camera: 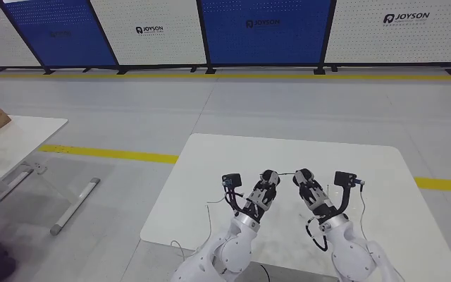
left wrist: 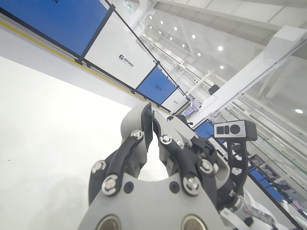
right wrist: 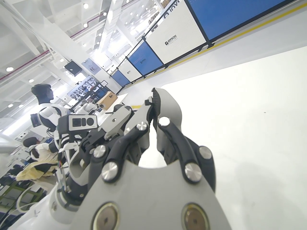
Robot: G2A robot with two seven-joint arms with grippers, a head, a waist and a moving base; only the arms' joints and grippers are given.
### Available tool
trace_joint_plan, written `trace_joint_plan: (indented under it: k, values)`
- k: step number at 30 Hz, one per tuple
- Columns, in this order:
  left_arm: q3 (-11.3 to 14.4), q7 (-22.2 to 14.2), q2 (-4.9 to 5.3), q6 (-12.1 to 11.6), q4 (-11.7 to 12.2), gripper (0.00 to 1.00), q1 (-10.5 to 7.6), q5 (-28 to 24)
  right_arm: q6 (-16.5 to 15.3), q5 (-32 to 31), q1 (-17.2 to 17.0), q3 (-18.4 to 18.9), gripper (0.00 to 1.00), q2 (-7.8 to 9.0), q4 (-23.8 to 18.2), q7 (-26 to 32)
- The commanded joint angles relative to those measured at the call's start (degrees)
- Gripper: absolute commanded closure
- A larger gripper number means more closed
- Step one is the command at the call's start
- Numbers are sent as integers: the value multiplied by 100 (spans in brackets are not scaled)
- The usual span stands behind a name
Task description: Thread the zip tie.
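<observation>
A white rectangular table (camera: 211, 183) carries the work, and both arms are held above its near middle, tips turned toward each other. The left claw (camera: 271, 176) sits just left of the right claw (camera: 301, 175), with a small gap between them. Across that gap runs the thin black plastic zip tie (camera: 286, 173), a dark line lifted clear of the table top, one end at each claw. In the left wrist view, the left claw (left wrist: 151, 118) has its ribbed black pads pressed together, pinching the tie at the tip. In the right wrist view, the right claw (right wrist: 152, 106) is likewise closed tight on the tie, whose small black head (right wrist: 146, 102) sticks out just beside the fingertips. Far beyond the table, a yellow floor line (camera: 211, 75) runs along the foot of a row of blue and white partition panels (camera: 264, 32).
</observation>
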Motion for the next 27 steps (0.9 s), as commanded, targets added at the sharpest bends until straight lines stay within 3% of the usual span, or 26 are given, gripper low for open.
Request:
trace_joint_plan:
  k: [1, 2, 8, 12, 16, 17, 27]
  values:
    - [-11, 28, -5, 9, -11, 100, 6, -45, 4, 26, -1, -3, 4, -3, 0, -15]
    - [-15, 47, -9, 17, -18, 100, 8, -86, -5, 36, 1, -5, 0, -4, 2, -20]
    - [-74, 269, -61, -43, -8, 100, 10, -663, -44, -258, 14, -43, 0, 3, 37, -38]
    - [-226, 448, -107, -174, -63, 100, 28, -1484, 157, -535, 6, 5, 0, 6, 122, -204]
    - [-276, 240, -138, -237, -84, 100, 19, -2158, 602, -1045, 111, 16, 0, 25, 245, 148]
    - [-278, 207, -139, -220, -81, 100, 14, -2192, 720, -1084, 140, 18, 0, 22, 235, 186]
    - [-278, 207, -139, -220, -81, 100, 14, -2192, 710, -1093, 131, 7, 0, 22, 259, 204]
